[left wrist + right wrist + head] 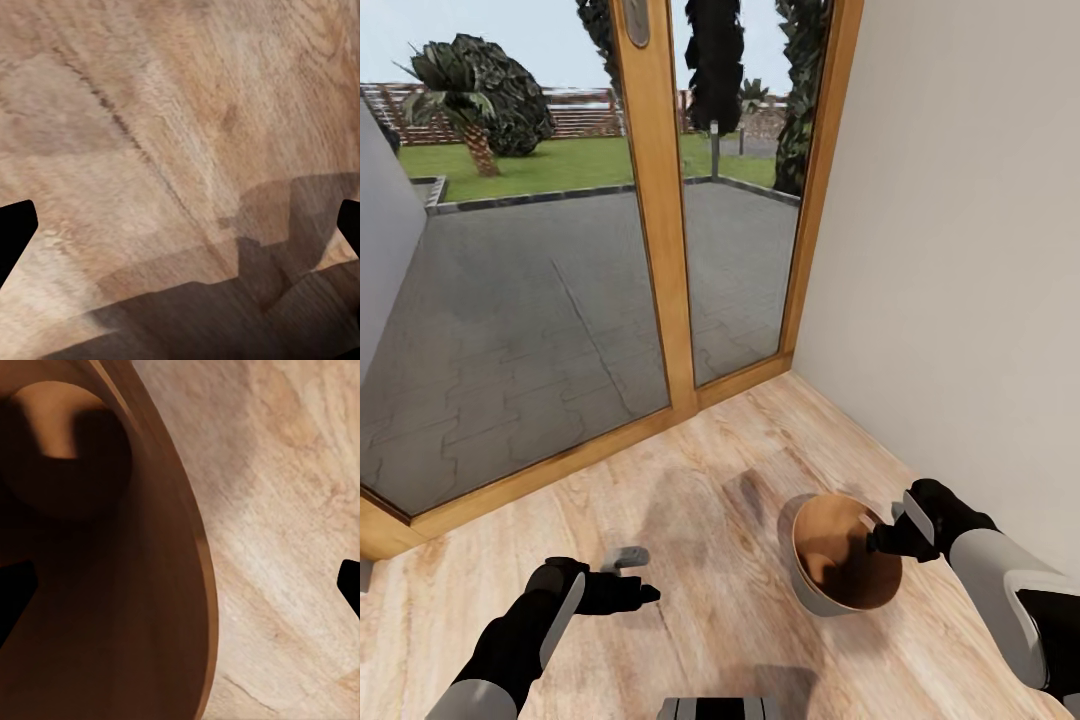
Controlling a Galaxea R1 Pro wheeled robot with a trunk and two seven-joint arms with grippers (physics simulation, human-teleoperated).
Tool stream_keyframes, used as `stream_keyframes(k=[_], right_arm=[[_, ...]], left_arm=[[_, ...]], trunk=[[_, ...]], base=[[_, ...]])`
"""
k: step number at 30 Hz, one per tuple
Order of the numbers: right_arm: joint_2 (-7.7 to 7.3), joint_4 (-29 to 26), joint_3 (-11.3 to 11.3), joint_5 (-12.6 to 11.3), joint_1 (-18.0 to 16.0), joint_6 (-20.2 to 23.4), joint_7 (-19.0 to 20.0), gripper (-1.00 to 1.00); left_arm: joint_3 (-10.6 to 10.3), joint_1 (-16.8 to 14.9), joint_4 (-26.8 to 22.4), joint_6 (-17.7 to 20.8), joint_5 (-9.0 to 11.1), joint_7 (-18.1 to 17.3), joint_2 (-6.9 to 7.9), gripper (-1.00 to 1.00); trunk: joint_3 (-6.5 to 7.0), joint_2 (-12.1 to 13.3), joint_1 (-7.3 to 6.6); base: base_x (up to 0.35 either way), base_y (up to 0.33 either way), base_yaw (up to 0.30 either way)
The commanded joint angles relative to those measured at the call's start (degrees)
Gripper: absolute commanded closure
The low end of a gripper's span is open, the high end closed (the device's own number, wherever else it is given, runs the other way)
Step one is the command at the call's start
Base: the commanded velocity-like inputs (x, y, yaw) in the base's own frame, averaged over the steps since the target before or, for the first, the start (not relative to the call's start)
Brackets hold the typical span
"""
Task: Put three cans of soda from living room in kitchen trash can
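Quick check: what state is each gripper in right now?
Left gripper: open, nothing between its fingers, over the wood floor.
Right gripper: open, its fingers straddling the rim of the tash can, one inside and one outside.

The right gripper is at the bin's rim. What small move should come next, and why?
Probably close the right gripper on the trash can rim: its fingers stand wide apart, one inside the wall, one outside, so nothing is gripped.
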Motion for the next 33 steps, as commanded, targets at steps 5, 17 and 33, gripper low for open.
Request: stream_keyframes(k=[5,17,33], right_arm=[[0.01,0.0,0.0,0.0,0.0,0.0,0.0,-1.0],[0.06,0.0,0.0,0.0,0.0,0.0,0.0,-1.0],[0.15,0.0,0.1,0.0,0.0,0.0,0.0,1.0]], left_arm=[[0.0,0.0,0.0,0.0,0.0,0.0,0.0,-1.0],[0.0,0.0,0.0,0.0,0.0,0.0,0.0,-1.0],[0.0,0.0,0.0,0.0,0.0,0.0,0.0,-1.0]], trunk=[[-0.22,0.0,0.03],[-2.88,-0.2,0.34],[-3.54,-0.2,0.41]], base=[[0.0,0.0,0.0],[0.0,0.0,0.0],[0.0,0.0,0.0]])
